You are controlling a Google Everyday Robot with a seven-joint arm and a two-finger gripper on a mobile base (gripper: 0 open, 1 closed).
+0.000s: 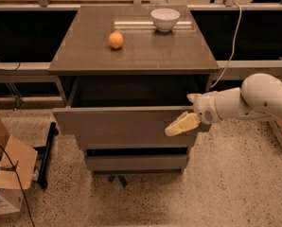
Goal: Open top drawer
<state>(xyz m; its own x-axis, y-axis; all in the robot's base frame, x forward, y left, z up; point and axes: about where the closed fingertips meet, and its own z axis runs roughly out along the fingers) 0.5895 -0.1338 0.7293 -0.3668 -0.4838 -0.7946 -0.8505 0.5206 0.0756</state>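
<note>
Top drawer: the top drawer (127, 123) is standing pulled well out from under the cabinet top (136, 58), with its dark interior showing between the top's front edge and the plain flat panel. Judging by that gap, the opening is mostly done.
Gripper: the gripper (186, 112) is sitting at the right end of that panel, at its upper edge, and is reaching in from the right on the white arm (254, 100). It is open, not clenched on the panel.
Step in hand: the robot is probably bringing the open gripper in to the drawer front.
Pull line: the contact is sitting far off centre, so a sideways component is likely to skew the drawer on its runners. The pull is best going straight out, slowly and evenly.
Hold: the front is handleless, so the top edge is offering the only purchase. The gripper should be staying level with that edge, not rising off it.
Loose things: an orange (115, 40) and a white bowl (165, 19) are resting apart on the cabinet top. A jerk is likely to set the orange rolling.
Below: a narrower lower drawer front (136, 163) is sitting just beneath, and the arm should be staying above it.
Finish: easing off before the runners' end is sparing the cabinet a jolt.
</note>
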